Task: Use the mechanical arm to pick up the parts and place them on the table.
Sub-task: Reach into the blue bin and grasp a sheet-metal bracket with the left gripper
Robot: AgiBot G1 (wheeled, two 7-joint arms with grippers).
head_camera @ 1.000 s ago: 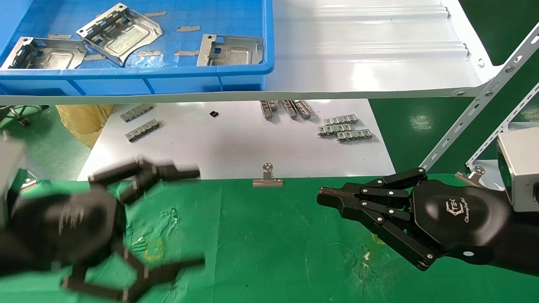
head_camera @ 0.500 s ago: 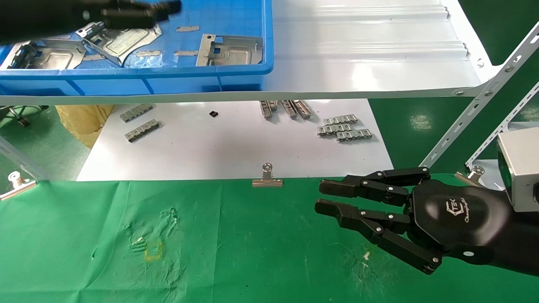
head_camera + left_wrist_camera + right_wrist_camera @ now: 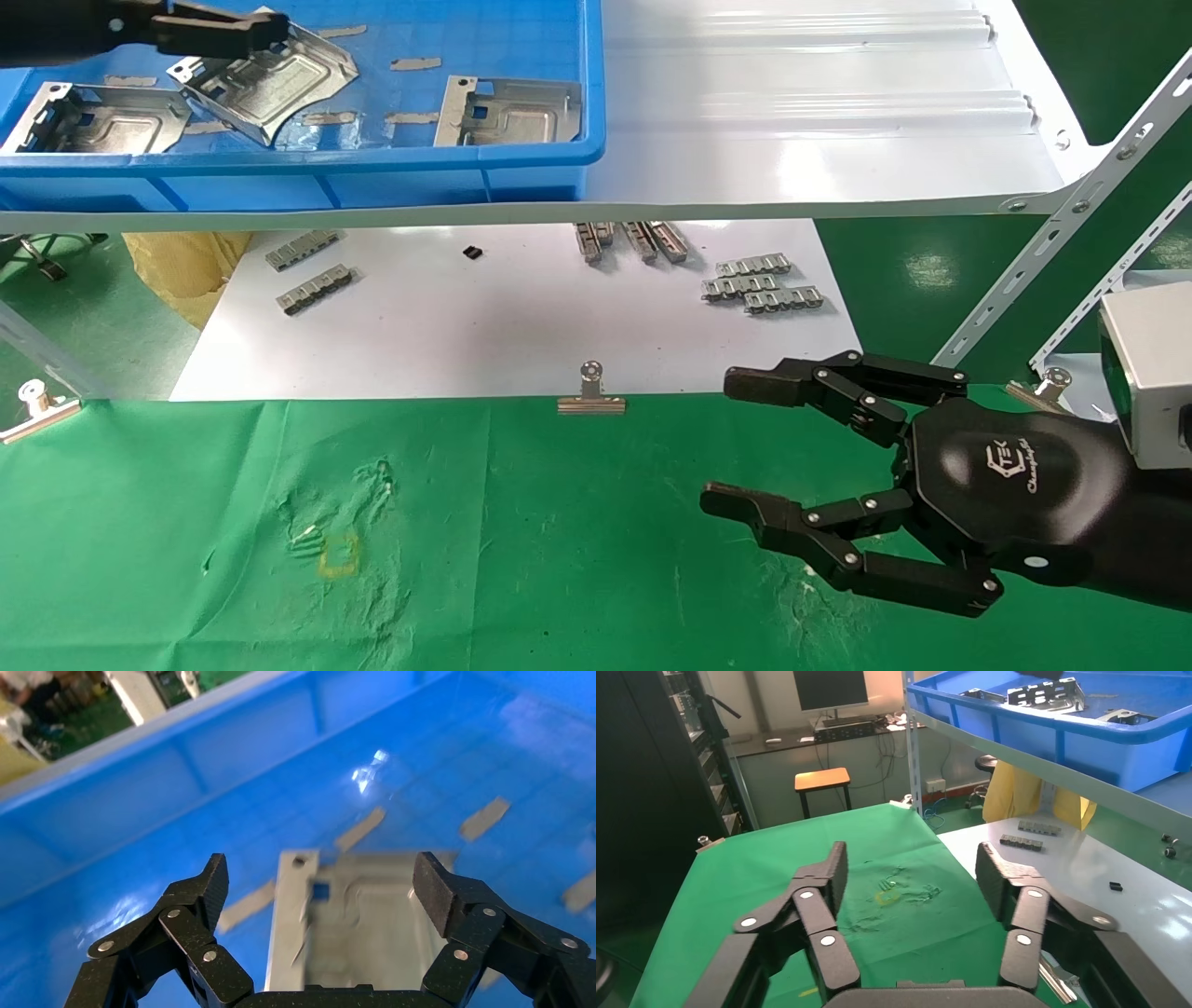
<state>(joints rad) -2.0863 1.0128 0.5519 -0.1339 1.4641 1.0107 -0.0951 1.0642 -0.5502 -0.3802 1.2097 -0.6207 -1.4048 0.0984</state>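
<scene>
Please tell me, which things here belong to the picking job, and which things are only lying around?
For the job:
- three parts in the blue bin
- left gripper, open over one part
- green table

Only lying around:
- ribbed strips
- binder clip
- right gripper, open, idle

You had a blue bin sitting on a white shelf, with short strips of tape stuck to its floor. Below the shelf lay a white sheet carrying two ribbed metal strips toward the left, a cluster of them toward the right, and a few more half under the shelf edge. A small black piece lay between. A silver binder clip gripped the green cloth's far edge. Yellow material sat left of the sheet. In the right wrist view you had a monitor and a wooden stool in the background.
</scene>
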